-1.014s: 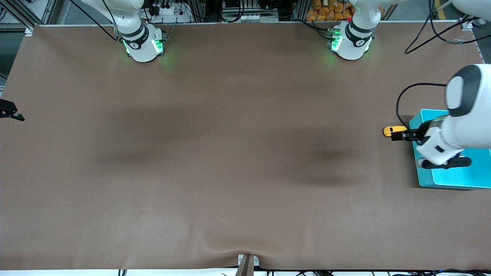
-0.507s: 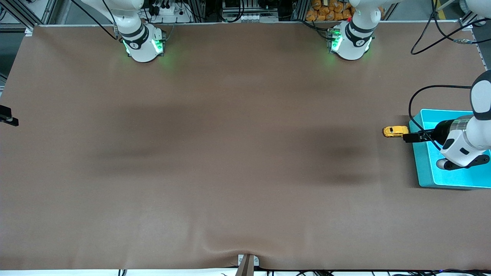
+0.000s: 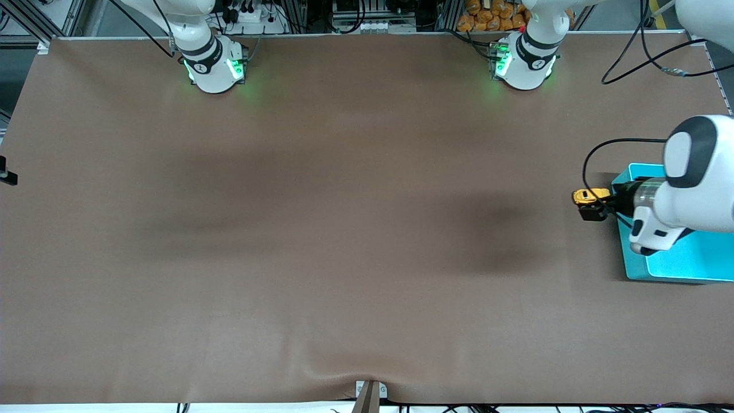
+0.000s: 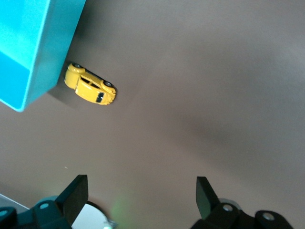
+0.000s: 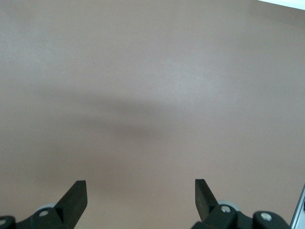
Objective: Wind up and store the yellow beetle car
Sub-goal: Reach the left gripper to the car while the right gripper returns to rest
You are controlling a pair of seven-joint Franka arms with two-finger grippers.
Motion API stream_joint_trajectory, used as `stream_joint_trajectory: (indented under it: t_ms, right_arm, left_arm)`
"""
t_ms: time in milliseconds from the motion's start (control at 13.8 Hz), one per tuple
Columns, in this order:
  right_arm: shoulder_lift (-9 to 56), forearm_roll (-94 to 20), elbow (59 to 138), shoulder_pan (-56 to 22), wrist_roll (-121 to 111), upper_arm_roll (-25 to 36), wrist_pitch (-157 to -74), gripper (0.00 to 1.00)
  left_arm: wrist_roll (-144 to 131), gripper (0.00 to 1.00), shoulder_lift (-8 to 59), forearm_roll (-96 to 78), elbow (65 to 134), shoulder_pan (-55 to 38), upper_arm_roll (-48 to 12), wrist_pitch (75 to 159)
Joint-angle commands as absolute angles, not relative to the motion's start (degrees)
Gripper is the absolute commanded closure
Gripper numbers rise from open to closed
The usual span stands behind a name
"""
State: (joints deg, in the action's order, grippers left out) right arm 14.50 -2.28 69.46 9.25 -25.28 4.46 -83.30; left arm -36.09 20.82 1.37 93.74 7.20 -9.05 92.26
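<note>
Yellow beetle car (image 4: 90, 90) touches bin (image 4: 28, 47) per left wrist; both grippers (image 4: 138, 195) (image 5: 140, 198) spread, empty.

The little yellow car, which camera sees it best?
The left wrist view: the yellow beetle car shows whole on the table, beside the turquoise bin. In the front view it is tiny and partly covered by the left gripper. The right wrist view shows none of it.

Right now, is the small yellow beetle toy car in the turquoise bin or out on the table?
Out. The small yellow beetle toy car sits on the brown table, beside the turquoise bin's outer wall.
</note>
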Motion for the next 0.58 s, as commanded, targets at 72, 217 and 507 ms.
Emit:
stream_joint_trajectory:
  t_ms: [72,217,507]
  right_arm:
    - [12.31,-2.99,69.7,9.05,-20.23,3.87,-83.05,0.0]
    - [11.87,-2.38,69.78,8.97,-18.99,3.87,-83.23,0.0]
    - [6.79,0.88,75.12,7.82,-17.4,2.9,-86.39,0.0]
  left_arm:
    - [-43.32,0.0,12.14,0.88,107.47,7.21,-9.05,99.57]
    - [-50.05,0.0,11.78,0.88,108.63,7.64,-9.05,99.67]
    - [-60.1,0.0,11.78,0.97,111.34,7.91,-8.97,103.69]
